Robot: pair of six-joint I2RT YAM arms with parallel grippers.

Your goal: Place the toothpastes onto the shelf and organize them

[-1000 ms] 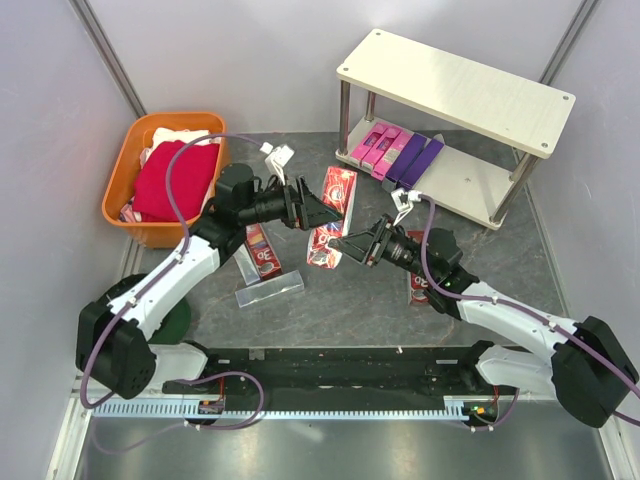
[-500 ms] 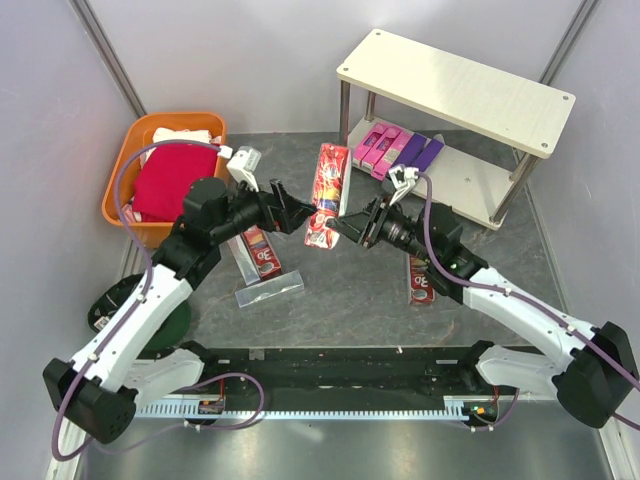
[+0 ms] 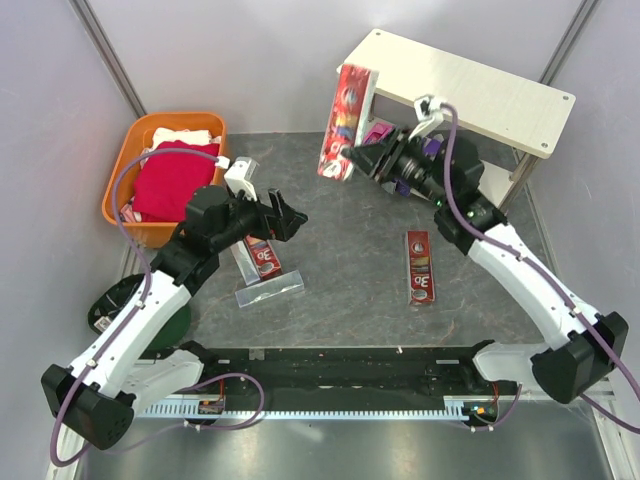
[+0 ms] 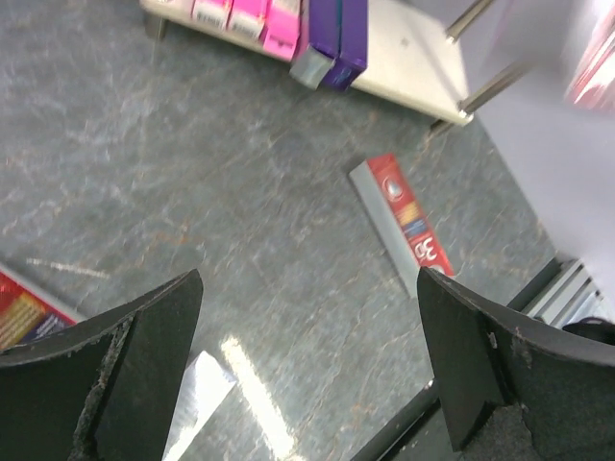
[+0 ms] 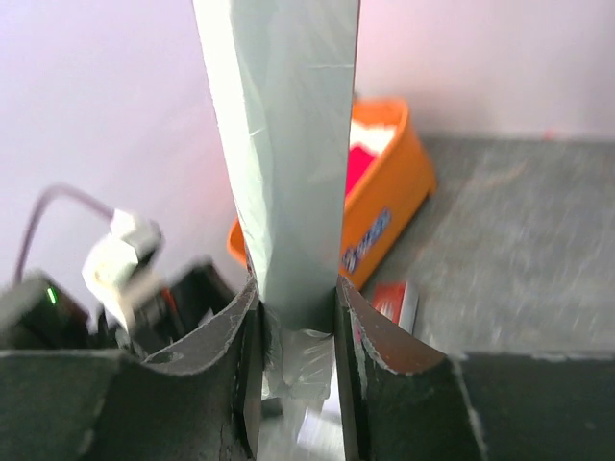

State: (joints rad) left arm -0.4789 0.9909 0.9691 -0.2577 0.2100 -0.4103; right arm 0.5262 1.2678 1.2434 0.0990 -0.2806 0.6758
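Grey stone-look tabletop point(image 3: 340, 270) here, right gripper point(image 3: 350, 160) is clamped on a dark red toothpaste carton point(image 3: 345, 110), held upright beside the top board of the shelf point(image 3: 480, 95); left gripper point(image 3: 292, 217) hangs empty, jaws spread wide.

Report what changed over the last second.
The right gripper, shut on the red carton, carried it from mid-table up beside the shelf. The open left gripper drew back. Shelved cartons, loose cartons on the table and the basket stayed put.

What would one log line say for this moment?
right pincer: shut on red toothpaste carton, aloft beside shelf | left pincer: open, empty
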